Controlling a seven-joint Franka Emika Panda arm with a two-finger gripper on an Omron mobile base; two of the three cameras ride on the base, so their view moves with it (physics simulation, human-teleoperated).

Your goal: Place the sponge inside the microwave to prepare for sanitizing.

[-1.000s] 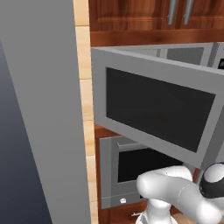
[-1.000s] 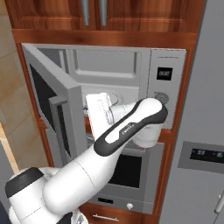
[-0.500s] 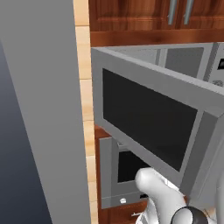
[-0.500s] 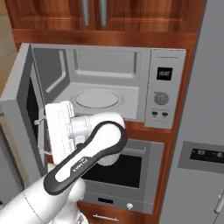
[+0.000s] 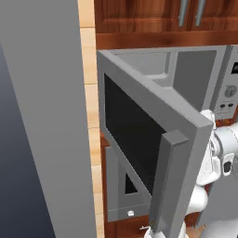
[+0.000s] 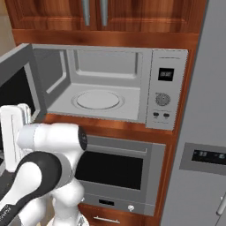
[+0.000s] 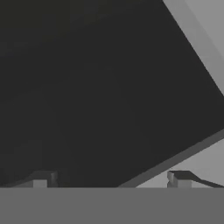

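The microwave (image 6: 110,84) stands open, turntable (image 6: 97,99) bare; the tool (image 7: 109,181), fingers apart and holding nothing, faces the door's dark window (image 7: 87,87).

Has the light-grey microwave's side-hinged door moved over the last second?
Yes. The side-hinged door has swung further open, away from the button panel, leaving the round turntable fully exposed in the right base view.
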